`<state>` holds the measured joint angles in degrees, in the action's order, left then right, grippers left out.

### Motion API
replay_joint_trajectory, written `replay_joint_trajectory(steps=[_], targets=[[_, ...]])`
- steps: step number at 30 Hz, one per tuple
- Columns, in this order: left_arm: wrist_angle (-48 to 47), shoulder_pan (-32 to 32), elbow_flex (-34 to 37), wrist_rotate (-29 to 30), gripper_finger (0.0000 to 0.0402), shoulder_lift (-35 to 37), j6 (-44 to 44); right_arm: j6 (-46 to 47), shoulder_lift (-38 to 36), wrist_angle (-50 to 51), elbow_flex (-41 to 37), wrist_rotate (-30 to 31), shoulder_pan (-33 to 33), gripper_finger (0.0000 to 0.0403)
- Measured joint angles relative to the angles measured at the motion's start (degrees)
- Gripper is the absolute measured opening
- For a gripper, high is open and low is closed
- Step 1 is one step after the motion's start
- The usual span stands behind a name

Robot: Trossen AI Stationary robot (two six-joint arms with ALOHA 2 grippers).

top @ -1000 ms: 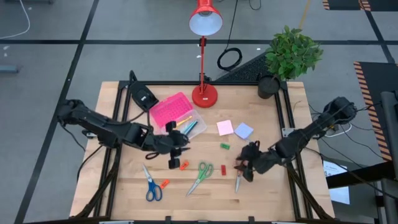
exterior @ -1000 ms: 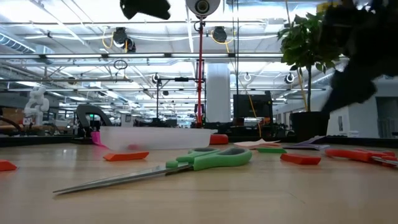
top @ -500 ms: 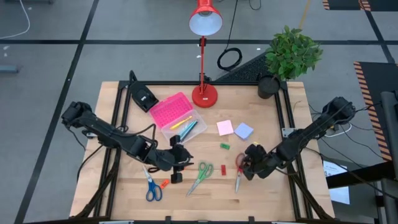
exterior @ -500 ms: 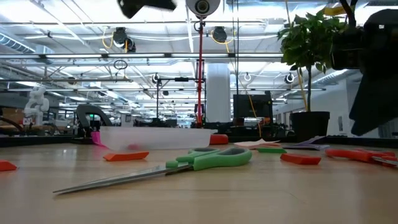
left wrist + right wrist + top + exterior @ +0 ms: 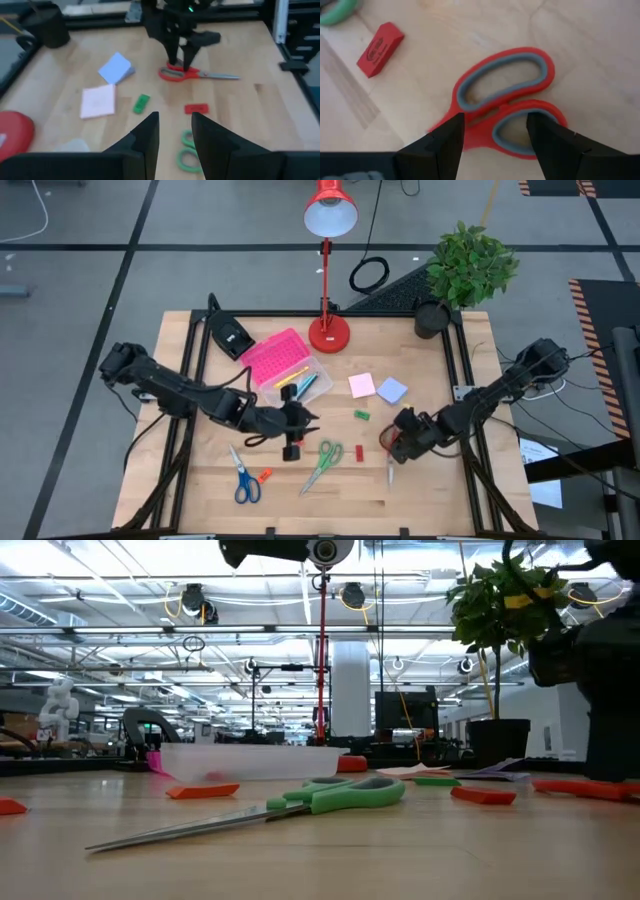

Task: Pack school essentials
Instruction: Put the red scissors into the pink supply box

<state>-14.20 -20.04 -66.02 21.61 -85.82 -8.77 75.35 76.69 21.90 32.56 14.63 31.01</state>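
A wooden table (image 5: 200, 480) carries blue scissors (image 5: 243, 476), green scissors (image 5: 323, 464), red scissors (image 5: 388, 452), small erasers (image 5: 361, 415), two sticky-note pads (image 5: 376, 387), a pink-lidded box (image 5: 283, 366), a red lamp (image 5: 328, 332) and a potted plant (image 5: 432, 318).

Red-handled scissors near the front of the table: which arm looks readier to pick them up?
The right one. The right gripper hangs directly over the red-handled scissors with its fingers open on either side of the handles. The left gripper is across the table, near the green-handled scissors.

Pale matt wooden table (image 5: 430, 490); red scissors (image 5: 505, 107) handles look glossy plastic.
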Motion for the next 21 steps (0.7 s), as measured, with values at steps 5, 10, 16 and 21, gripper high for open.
replay_joint_trajectory(steps=[5, 10, 16, 21], targets=[[1.25, 2.91, 0.00, -0.80, 0.0117, 0.00, 2.13, -9.81, 0.01, 1.04, 0.02, 1.35, -5.39, 0.0212], [0.90, 5.07, 0.00, -1.69, 0.0118, 0.00, 2.46, -16.10, 0.04, -0.38, 0.00, 0.40, -9.45, 0.0212], [0.81, 6.09, 0.00, -3.68, 0.0118, 0.00, 2.57, -27.26, -0.09, -5.11, -0.10, -3.26, -9.43, 0.0199], [0.79, 5.98, 0.00, -3.74, 0.0118, 0.00, 2.47, -31.02, -0.13, -7.04, -0.11, -7.42, -7.95, 0.0188]])
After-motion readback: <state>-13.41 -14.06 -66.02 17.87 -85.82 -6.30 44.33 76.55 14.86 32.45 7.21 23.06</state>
